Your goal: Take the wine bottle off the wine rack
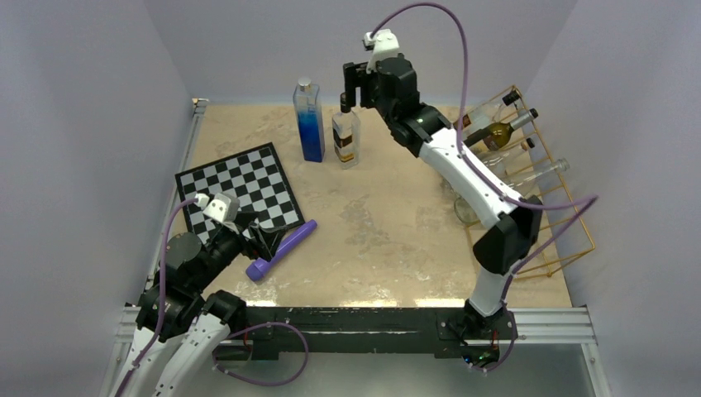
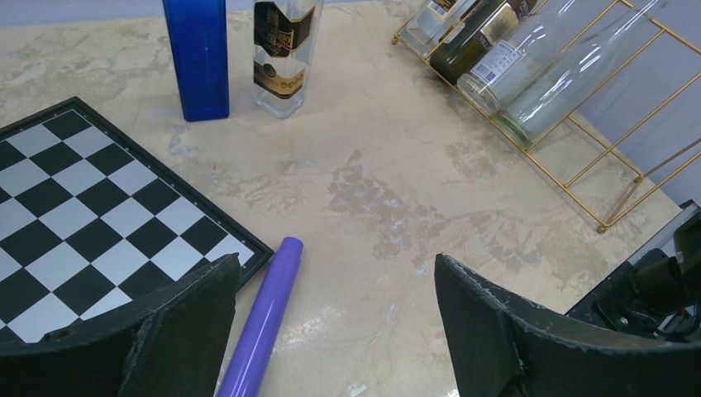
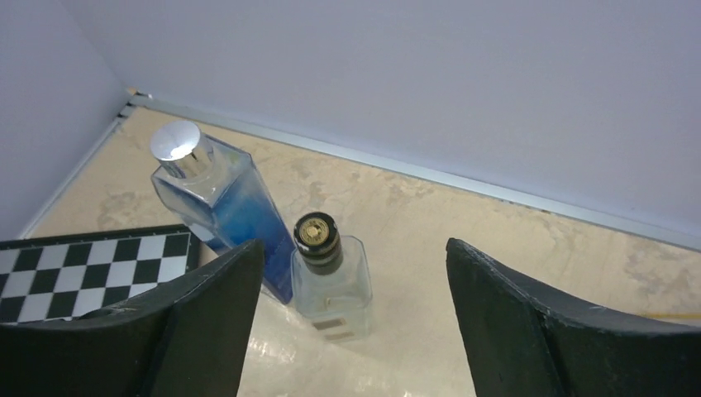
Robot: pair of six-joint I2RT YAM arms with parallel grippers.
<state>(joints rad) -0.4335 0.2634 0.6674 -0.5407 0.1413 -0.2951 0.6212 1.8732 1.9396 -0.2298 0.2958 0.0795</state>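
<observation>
The gold wire wine rack (image 1: 580,198) stands at the table's right side and also shows in the left wrist view (image 2: 570,197). Several bottles lie slanted in it, among them a dark green wine bottle (image 1: 496,132) (image 2: 467,37) and clear ones (image 1: 541,172). My right gripper (image 1: 355,83) (image 3: 354,248) is open and empty, high at the back centre, left of the rack. It hovers over a clear square bottle with a black cap (image 3: 331,285) (image 1: 345,136) that stands upright on the table. My left gripper (image 1: 263,236) (image 2: 337,260) is open and empty, well above the table at the front left.
A tall blue bottle (image 1: 310,124) (image 3: 231,207) stands just left of the clear square bottle. A chessboard (image 1: 240,186) (image 2: 74,215) lies at the left. A purple cylinder (image 1: 281,248) (image 2: 264,322) lies beside my left gripper, at the board's corner.
</observation>
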